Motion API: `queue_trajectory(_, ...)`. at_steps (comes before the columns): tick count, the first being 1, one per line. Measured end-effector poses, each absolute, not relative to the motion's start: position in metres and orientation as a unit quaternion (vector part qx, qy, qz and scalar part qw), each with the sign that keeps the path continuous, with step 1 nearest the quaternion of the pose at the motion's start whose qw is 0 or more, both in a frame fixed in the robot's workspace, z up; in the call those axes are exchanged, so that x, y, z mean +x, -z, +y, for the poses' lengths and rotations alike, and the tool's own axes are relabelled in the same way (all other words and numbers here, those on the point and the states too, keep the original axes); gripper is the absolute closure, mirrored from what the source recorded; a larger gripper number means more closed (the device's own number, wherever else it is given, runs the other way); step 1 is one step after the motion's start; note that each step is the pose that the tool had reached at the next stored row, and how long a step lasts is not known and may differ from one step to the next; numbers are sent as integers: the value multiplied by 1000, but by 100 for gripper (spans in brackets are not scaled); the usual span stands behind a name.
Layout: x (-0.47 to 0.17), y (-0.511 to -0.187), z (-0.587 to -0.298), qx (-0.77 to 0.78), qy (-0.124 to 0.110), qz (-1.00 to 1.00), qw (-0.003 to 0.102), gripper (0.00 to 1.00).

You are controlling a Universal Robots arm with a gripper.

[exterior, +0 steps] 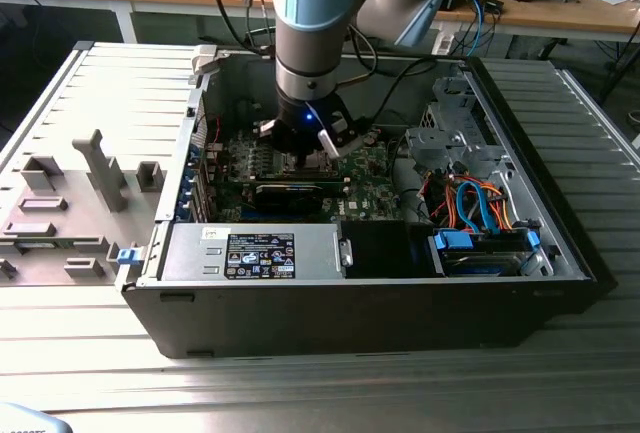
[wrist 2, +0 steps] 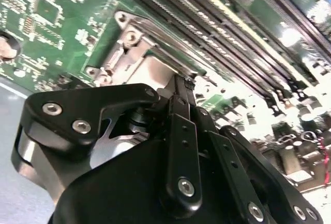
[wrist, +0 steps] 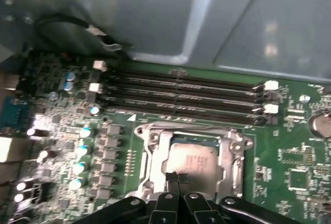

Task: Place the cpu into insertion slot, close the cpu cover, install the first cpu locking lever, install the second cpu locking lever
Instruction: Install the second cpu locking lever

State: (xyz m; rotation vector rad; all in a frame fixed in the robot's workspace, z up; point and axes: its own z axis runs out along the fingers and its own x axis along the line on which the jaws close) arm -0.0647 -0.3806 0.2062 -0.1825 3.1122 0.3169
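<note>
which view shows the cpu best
The first wrist view: the cpu lies flat in its socket, framed by the cover. The second wrist view shows an edge behind the pincer; the exterior view hides it.

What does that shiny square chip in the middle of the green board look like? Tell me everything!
The cpu is a flat square chip with a dull silver-grey metal top. It lies level in the insertion slot on the green board. The cpu cover, a silver metal frame, is down around its edges. The gripper hangs right at its near edge; whether they touch is not clear.
</note>
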Motion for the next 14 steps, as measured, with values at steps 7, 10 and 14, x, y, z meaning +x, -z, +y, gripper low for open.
queue_trajectory(7,-54,-209,-364,-58,-66,996,0,89)
queue_trajectory(10,-55,-217,-360,-58,-39,998,-2,89)
queue_trajectory(14,-54,-227,-357,-58,-27,998,-2,89)
